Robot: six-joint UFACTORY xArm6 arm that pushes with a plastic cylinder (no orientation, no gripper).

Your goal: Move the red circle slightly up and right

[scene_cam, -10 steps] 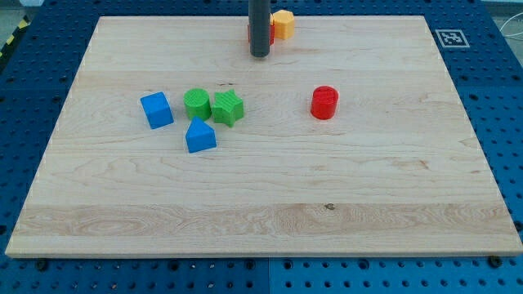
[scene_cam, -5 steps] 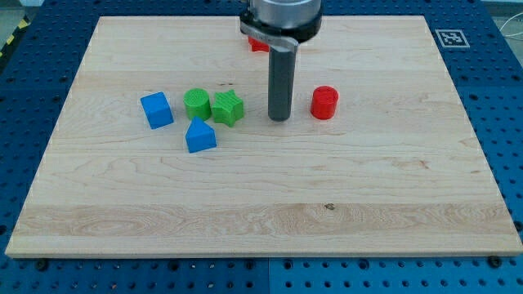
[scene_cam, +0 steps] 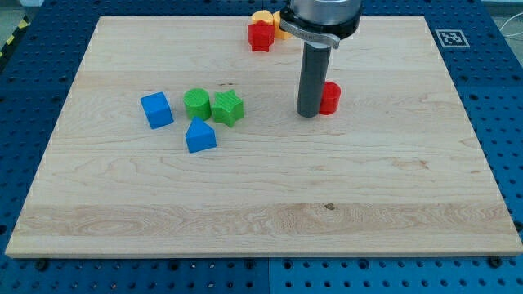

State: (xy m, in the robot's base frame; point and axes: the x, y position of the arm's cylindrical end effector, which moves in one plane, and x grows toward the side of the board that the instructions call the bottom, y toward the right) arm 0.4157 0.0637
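The red circle [scene_cam: 330, 98], a short red cylinder, stands right of the board's middle, partly hidden behind my rod. My tip [scene_cam: 309, 115] rests on the board at the circle's lower left side, touching it or nearly so. The dark rod rises from the tip to the arm's head at the view's top.
A red star-like block [scene_cam: 261, 35] and a yellow block [scene_cam: 265, 17] sit at the board's top edge, with an orange block [scene_cam: 283, 31] partly hidden by the arm. On the left are a blue cube [scene_cam: 156, 109], green cylinder [scene_cam: 196, 104], green star [scene_cam: 228, 107] and blue block [scene_cam: 200, 136].
My tip moved from the top edge down to the board's middle, then right to the red circle's lower left side. The circle has barely shifted.
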